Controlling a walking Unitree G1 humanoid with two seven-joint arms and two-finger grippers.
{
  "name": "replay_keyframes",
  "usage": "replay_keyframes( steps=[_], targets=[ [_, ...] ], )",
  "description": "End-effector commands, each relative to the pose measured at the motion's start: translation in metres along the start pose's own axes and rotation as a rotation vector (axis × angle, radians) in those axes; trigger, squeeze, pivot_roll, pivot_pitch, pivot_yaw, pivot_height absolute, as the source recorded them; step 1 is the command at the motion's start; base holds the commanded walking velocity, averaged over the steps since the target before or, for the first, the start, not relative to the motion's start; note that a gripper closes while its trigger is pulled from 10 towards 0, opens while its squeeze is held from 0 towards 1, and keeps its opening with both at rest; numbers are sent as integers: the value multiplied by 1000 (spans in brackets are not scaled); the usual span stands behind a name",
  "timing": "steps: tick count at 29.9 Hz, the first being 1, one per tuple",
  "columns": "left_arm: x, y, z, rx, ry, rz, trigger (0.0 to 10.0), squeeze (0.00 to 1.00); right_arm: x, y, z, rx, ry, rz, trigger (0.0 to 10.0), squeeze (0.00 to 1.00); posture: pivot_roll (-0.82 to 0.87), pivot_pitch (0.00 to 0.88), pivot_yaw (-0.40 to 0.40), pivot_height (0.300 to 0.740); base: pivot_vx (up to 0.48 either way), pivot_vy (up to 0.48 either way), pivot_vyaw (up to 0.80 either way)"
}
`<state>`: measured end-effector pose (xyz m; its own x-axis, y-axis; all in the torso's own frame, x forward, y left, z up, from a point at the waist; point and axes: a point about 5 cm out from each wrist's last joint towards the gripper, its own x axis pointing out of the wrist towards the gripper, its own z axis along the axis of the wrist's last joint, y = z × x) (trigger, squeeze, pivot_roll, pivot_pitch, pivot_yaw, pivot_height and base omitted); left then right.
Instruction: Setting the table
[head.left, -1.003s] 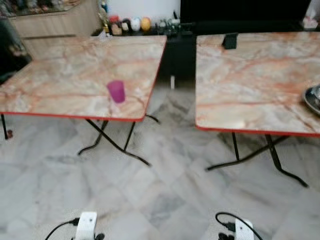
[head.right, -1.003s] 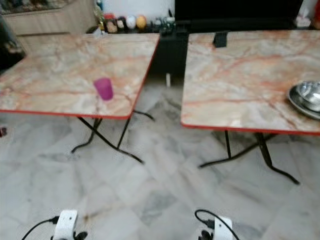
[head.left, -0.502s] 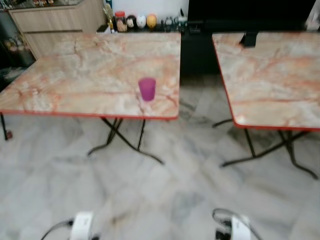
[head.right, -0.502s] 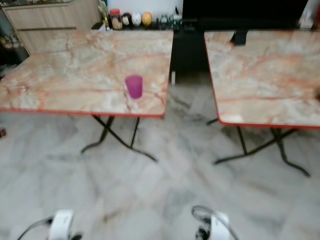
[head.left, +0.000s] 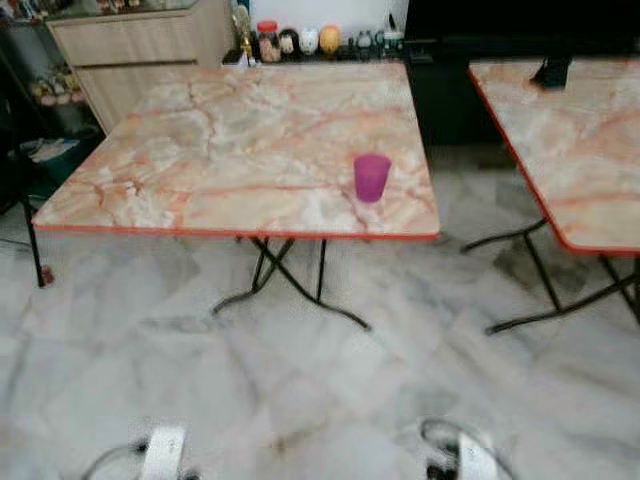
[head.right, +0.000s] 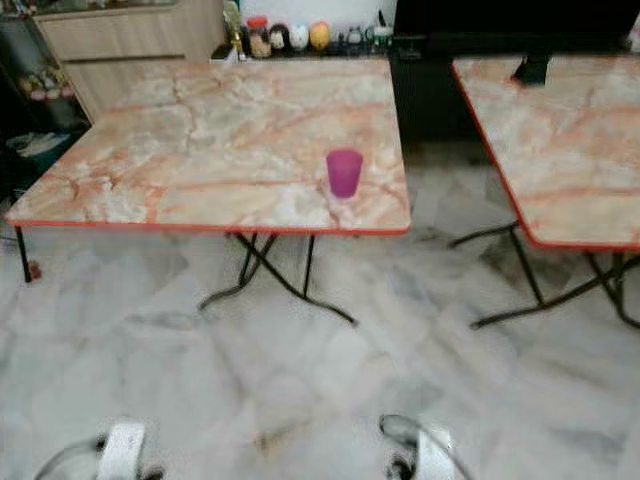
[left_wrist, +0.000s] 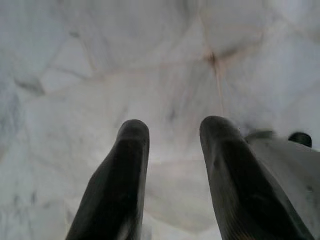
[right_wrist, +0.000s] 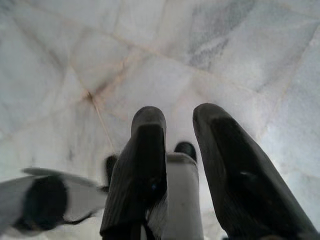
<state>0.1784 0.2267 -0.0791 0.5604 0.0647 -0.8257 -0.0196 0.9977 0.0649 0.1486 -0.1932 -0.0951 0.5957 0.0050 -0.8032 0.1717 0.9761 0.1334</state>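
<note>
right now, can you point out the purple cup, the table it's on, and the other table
purple cup (head.left: 372, 178), left eye view, middle of its side wall
left table (head.left: 200, 150), left eye view, bare marble top
right table (head.left: 590, 140), left eye view, bare stretch of its top

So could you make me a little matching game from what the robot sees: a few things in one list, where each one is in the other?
Things:
1. purple cup
2. left hand
3. black stand
4. jars and ornaments

Places:
A. far part of the right-side table
B. behind the tables, by the wall
C. near the left-side table's front right corner
D. hanging over the marble floor

Pairs: 1-C, 2-D, 3-A, 4-B
</note>
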Motion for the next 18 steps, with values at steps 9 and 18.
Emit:
replay_keyframes(
  steps=[9,18],
  targets=[
    [2,-11,5,18,-25,-12,10000,0,2,10,3,-18,-8,14,10000,0,4,0,36,736,0,0,0],
    [3,-15,6,19,-31,-23,10000,0,3,10,6,-18,-28,19,10000,0,12,0,32,736,0,0,0]
  ],
)
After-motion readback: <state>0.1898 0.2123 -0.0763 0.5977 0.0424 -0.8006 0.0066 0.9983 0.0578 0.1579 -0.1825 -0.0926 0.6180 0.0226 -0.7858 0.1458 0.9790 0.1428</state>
